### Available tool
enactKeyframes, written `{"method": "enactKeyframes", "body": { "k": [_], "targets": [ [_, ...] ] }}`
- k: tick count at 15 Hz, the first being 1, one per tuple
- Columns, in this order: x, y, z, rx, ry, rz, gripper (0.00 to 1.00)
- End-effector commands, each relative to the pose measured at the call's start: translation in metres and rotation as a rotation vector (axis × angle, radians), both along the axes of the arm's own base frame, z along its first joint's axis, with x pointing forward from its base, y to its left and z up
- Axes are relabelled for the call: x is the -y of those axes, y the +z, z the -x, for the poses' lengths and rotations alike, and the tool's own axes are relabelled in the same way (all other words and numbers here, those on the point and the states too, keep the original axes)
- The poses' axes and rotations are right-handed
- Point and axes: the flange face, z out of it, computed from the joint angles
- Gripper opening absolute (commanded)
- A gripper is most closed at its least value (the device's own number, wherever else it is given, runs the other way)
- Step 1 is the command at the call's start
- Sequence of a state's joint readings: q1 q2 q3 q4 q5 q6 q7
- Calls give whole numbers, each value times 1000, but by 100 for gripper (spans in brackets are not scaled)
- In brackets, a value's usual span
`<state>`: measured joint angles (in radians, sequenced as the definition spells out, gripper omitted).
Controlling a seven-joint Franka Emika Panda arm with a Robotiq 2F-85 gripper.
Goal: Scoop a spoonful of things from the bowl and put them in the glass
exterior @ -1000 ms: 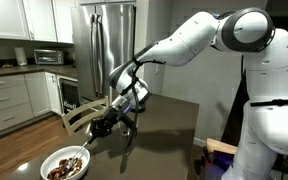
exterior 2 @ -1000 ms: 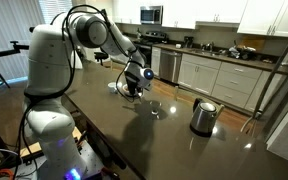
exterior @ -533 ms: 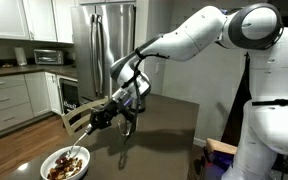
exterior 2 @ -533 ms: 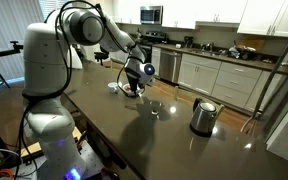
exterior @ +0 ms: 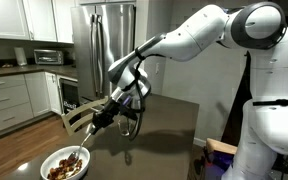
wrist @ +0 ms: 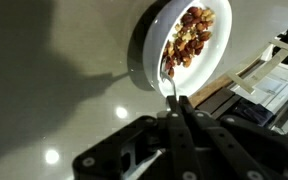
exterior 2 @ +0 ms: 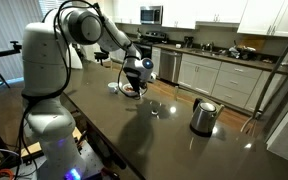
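A white bowl [exterior: 65,165] of brown and red bits stands at the near corner of the dark table. It also shows in the wrist view [wrist: 181,42] and, small, in an exterior view [exterior 2: 117,87]. My gripper [exterior: 106,117] hangs above and beside the bowl, shut on the handle of a metal spoon [exterior: 87,146]. In the wrist view the gripper [wrist: 177,103] points the spoon [wrist: 168,74] down so that its tip lies at the bowl's rim, among the bits. A clear glass [exterior 2: 156,110] stands on the table a short way from the bowl.
A metal kettle [exterior 2: 203,116] stands further along the table. A wooden chair [exterior: 77,118] sits just past the table edge by the bowl. Kitchen counters and a steel fridge [exterior: 102,45] stand behind.
The gripper has moved only slightly with the spoon. The spoon tip stayed inside the bowl.
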<state>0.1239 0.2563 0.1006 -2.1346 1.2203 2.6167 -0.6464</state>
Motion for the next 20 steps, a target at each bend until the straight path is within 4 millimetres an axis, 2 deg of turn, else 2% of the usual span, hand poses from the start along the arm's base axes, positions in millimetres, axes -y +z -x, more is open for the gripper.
{"method": "enactKeyframes", "body": {
  "k": [1,4,6,15,20],
  "targets": [
    [-6,5,7,15,16,103,4],
    [-15,8,7,22,51,173,4],
    [-21,10,6,6,77,151,4],
    [-26,-1,8,-16,94,116,5],
    [-35,-9,10,-39,105,70,5]
  ]
}}
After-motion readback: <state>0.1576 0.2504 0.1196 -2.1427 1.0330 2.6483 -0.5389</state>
